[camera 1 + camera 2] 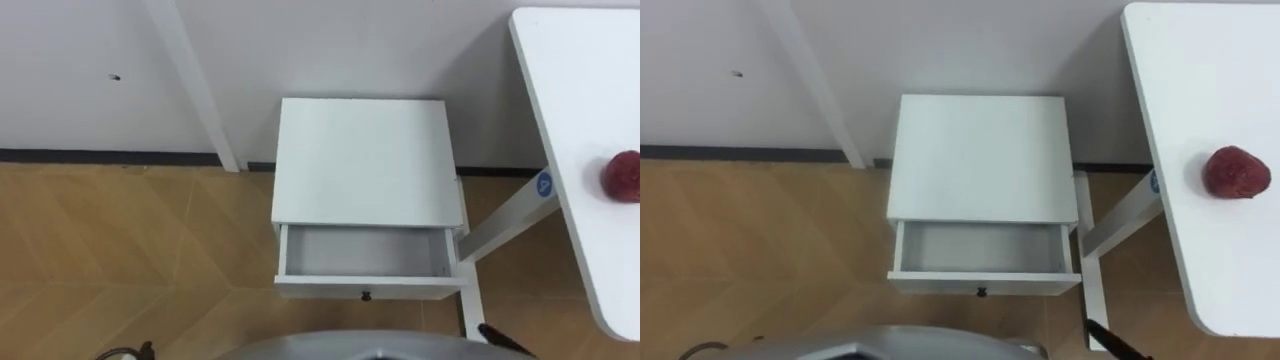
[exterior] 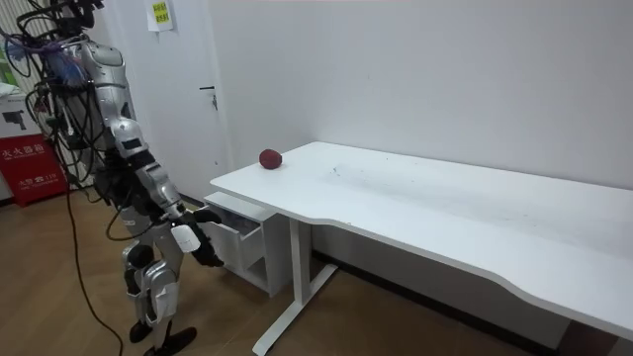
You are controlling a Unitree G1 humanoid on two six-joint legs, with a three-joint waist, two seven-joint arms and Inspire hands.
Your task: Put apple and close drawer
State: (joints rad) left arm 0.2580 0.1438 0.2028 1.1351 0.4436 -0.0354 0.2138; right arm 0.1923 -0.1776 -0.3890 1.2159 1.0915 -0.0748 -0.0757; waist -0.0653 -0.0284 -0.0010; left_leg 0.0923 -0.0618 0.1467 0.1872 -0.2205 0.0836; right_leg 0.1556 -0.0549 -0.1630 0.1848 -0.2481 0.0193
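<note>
hidden or unclear: the right hand (image 2: 205,247) hangs low before the drawer front in the room view. it is dark and small, and its fingers are released. a dark tip at 5 o'clock in the eye views is cut off by the lower edge and cannot be identified.
apple (image 1: 1236,172): dark red, rounded and slightly lumpy. it lies on the white table (image 1: 1180,90) at 3 o'clock of the eye views, touching only the tabletop, and the left eye view's right edge cuts it.
drawer (image 1: 980,282): pulled open at 6 o'clock of the nightstand (image 1: 980,155), with a pale grey interior and a small dark knob (image 1: 982,292) on its front.
table leg (image 1: 1120,222): white, just beside the nightstand at 3 o'clock.
robot: stands facing the nightstand.
</note>
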